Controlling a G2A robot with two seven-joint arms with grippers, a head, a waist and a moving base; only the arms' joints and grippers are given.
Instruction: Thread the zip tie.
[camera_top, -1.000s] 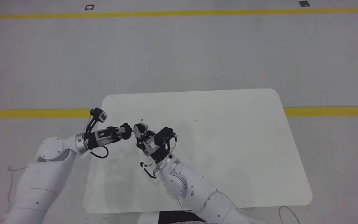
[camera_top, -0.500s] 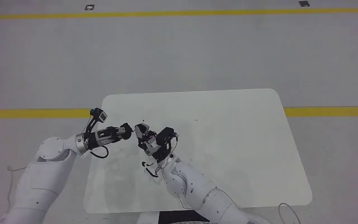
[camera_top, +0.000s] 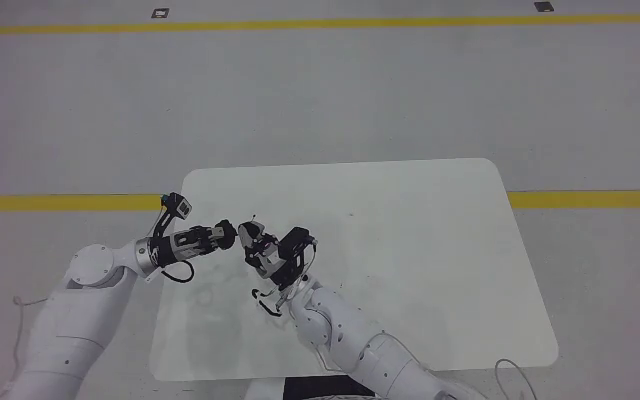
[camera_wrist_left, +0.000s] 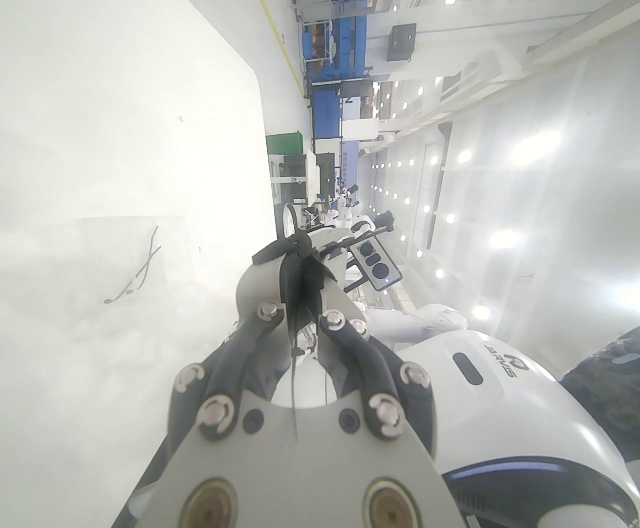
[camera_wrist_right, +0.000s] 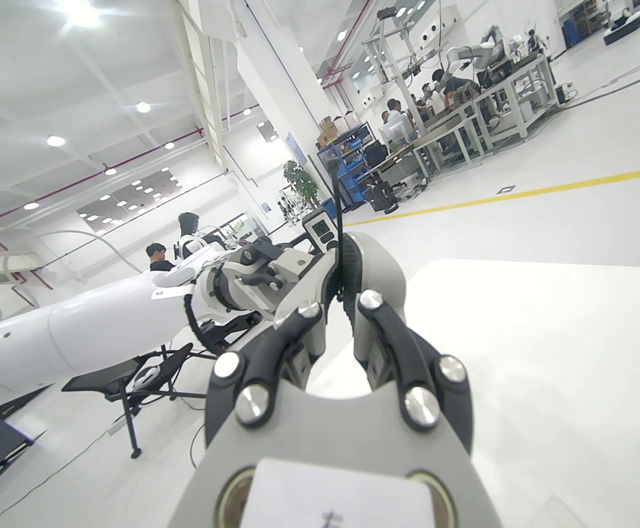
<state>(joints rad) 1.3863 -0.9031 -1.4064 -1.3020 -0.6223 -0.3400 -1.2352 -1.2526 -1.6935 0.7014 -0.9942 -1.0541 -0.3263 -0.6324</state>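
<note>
Roughly at left centre of the top view, the left gripper (camera_top: 228, 235) hangs over the near-left part of the white table (camera_top: 420, 250). Its fingers are pressed together. In its own wrist view a thin black strand of the zip tie (camera_wrist_left: 294, 380) runs back from between them toward the lower middle of the frame, so it appears to be pinching part of the tie.

Just to the right, almost tip to tip with it, the right gripper (camera_top: 252, 242) is also clamped on the tie. In the right wrist view the flat black strap stands up from between the pads toward the upper middle of the frame. Which gripper holds the head and which the tail cannot be told.

By my reading, the task is at the alignment step: the tie is lifted off the table and held between both grippers, with its two ends being brought to meet. No closed loop is visible, so the threading looks not yet done.

The next move calls for small, careful motion. The free end has to line up squarely with the head's slot, without twisting, and be fed through before either grip is let go.
</note>
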